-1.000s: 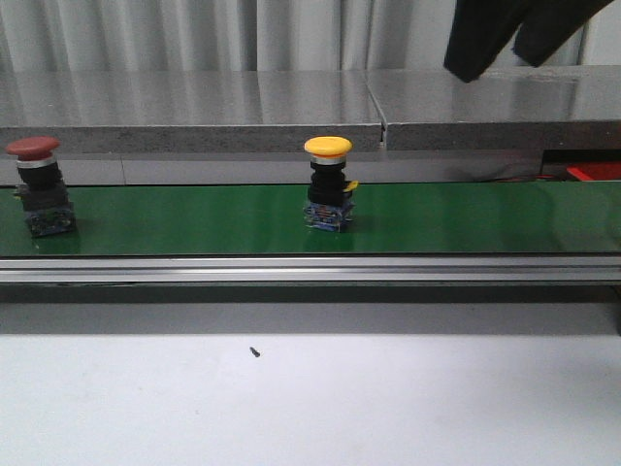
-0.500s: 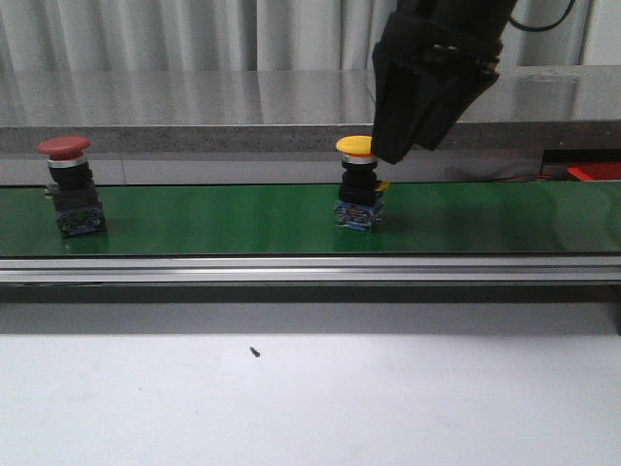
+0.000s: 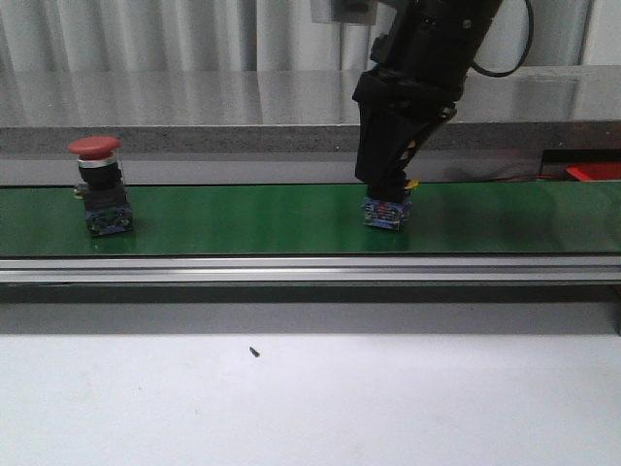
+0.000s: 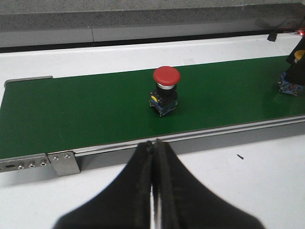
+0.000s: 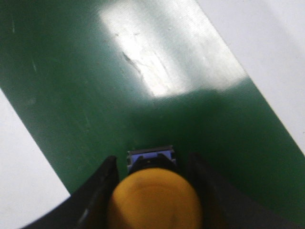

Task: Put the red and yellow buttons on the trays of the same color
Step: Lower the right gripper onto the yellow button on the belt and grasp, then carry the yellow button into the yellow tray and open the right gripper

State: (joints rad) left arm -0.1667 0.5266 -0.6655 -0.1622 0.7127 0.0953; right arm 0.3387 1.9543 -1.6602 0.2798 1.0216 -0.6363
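Observation:
On the green conveyor belt stand two buttons. The red button is at the left, upright on its black and blue base; the left wrist view shows it mid-belt. My right gripper has come down over the yellow button and has closed on it, one finger on each side of the cap. From the front only the button's blue base shows. My left gripper is shut on nothing, in front of the belt's rail. The trays are out of view.
An aluminium rail runs along the belt's near edge, with white table in front of it. A small black speck lies there. A grey ledge rises behind the belt, and something red sits at the far right.
Both buttons have travelled right along the belt. My right arm has dropped from the upper right onto the yellow button and now straddles it.

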